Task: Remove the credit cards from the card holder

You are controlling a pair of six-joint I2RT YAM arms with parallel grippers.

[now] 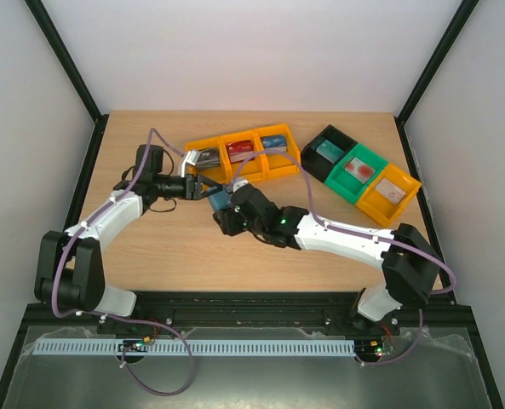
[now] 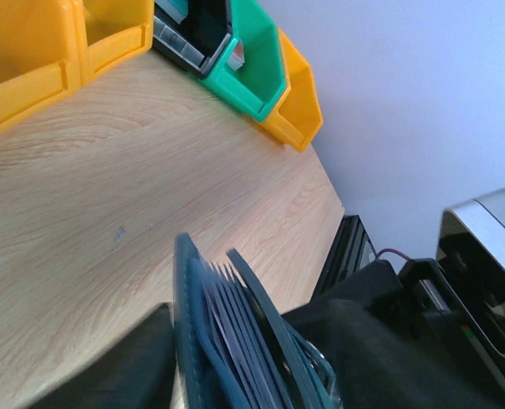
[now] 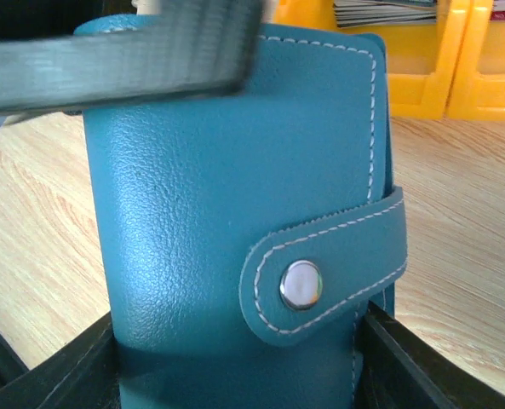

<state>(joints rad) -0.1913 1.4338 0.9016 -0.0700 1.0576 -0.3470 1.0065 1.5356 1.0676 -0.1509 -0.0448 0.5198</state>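
The teal card holder point(image 1: 218, 198) stands upright above the table's middle with its snap tab point(image 3: 320, 281) buttoned. My right gripper point(image 1: 228, 213) is shut on it low down, with its fingers point(image 3: 65, 375) pressed against both side edges. In the left wrist view the holder point(image 2: 226, 341) shows edge-on, its sleeves slightly fanned. My left gripper point(image 1: 205, 189) straddles its top, and one grey finger point(image 3: 124, 60) lies across the cover. Whether the left jaws press on it cannot be told. Credit cards point(image 1: 238, 151) lie in the bins. None shows in the sleeves.
A yellow three-part bin point(image 1: 252, 172) sits just behind the holder with a card in each part. At the back right a black point(image 1: 320, 141), a green point(image 1: 373, 158) and a yellow bin point(image 1: 405, 183) stand in a row. The table's right edge point(image 2: 337, 213) is near.
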